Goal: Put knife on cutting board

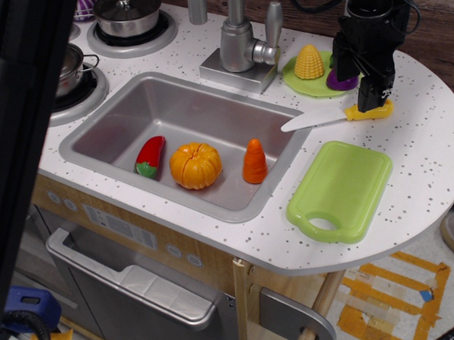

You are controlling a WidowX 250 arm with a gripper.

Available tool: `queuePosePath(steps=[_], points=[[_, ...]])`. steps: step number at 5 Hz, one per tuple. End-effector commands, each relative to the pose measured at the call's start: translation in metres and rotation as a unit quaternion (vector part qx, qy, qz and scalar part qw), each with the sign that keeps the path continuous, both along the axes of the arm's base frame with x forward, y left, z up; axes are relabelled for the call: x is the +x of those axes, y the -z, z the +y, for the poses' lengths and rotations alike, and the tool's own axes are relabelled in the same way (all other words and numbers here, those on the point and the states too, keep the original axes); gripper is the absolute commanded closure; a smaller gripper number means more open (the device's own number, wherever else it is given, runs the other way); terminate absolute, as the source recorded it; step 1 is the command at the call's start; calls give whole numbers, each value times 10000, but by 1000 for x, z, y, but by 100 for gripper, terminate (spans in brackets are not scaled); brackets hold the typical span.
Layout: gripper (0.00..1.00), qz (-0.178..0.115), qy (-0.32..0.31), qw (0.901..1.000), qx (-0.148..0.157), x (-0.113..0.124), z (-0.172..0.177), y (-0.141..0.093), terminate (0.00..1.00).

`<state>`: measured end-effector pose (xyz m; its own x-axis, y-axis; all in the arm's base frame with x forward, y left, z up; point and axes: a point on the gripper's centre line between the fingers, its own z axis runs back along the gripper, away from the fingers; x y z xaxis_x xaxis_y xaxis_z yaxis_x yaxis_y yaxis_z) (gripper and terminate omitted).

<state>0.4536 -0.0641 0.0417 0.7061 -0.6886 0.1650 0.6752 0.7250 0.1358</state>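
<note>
white speckled counter [432, 159] of a toy kitchen fills the view, with wooden cabinet fronts below and a dark wood wall at the far edge. set into the counter is a metal sink [125, 114], and a grey tap [239, 44] stands at its far rim. lying in the basin, from left to right: a red pepper [150, 156], an orange pumpkin [195, 165] and a carrot [255, 162] standing upright.

far left, a steel pot with a lid [127, 11] sits on a burner; a second pot [69, 68] is partly hidden behind a black upright in the foreground.

far right, a round green plate [302, 84] holds a corn cob [309, 62] and a purple item (largely hidden by the arm).

the knife [327, 118] lies flat on the counter just right of the sink's far right corner, blade pointing left toward the sink, yellow handle to the right. the black gripper [373, 101] is lowered onto the handle end; its fingers appear apart, not yet closed around the handle, though the contact itself is not clearly resolved.

the cutting board [346, 183] lies nearer the viewer than the knife, apart from it, handle hole at its near end. nothing rests on it.
</note>
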Motion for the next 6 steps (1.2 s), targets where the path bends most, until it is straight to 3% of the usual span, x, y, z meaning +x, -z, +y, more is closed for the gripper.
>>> queuePosePath(steps=[1, 3, 5, 6], points=[[0, 0, 0, 10000, 0, 0, 0, 0, 0], [0, -93, 147, 9998, -37, 8, 2, 10, 0], [0, -68, 224, 9991, -366, 13, 9, 19, 0], [100, -73, 228, 9987, -451, 15, 11, 21, 0]])
